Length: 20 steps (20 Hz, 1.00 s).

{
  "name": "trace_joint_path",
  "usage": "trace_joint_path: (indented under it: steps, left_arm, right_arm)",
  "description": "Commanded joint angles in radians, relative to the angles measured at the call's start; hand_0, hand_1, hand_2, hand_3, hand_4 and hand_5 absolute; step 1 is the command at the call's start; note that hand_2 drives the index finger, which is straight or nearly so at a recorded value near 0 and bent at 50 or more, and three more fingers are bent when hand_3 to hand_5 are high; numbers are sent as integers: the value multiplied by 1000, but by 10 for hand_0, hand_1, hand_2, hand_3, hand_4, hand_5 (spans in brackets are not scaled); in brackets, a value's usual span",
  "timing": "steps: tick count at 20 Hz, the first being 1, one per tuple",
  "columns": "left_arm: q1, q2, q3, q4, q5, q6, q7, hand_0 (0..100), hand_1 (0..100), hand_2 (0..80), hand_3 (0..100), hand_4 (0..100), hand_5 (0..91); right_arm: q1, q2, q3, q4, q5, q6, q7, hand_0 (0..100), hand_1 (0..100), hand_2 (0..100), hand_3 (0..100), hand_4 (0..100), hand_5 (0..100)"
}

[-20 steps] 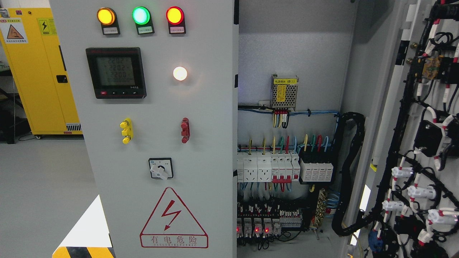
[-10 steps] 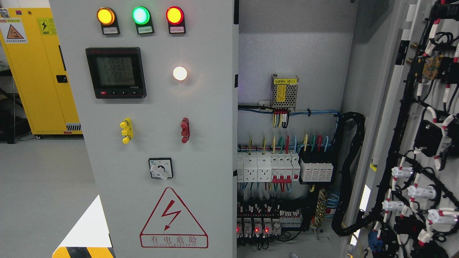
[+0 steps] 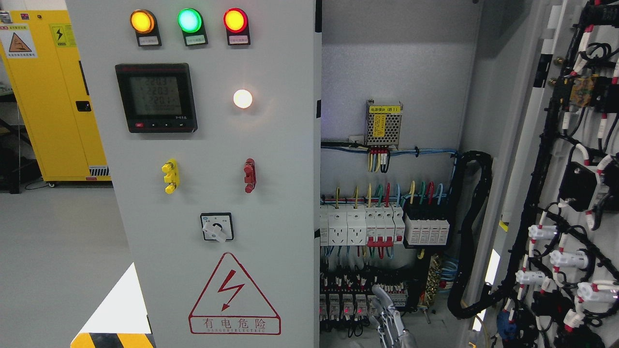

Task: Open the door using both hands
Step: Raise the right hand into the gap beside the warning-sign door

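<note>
Rising hand (image 3: 389, 316) fronts breakers (image 3: 382, 227), beside panel (image 3: 213, 193).

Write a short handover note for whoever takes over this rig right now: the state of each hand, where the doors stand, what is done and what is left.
Right hand: low at the bottom edge, fingers extended, holding nothing, in front of the cabinet's lower terminals.
Left hand: out of view.
Right door: swung wide open, its wired inner face showing.
Left door: looks shut, with lamps, meter and selector switch on its front.
Done: right side open.
Left: probably opening the left door; no hand is on it yet.
</note>
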Motion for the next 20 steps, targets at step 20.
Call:
trace_joint_path:
  steps: [20]
  left_arm:
    - [-3,-33,1,-8,2,-10,-1,120,556,0,0,0,0]
  right_arm:
    - [-500,39,-39,327,-2,120,0,0,500,40,0,0,0]
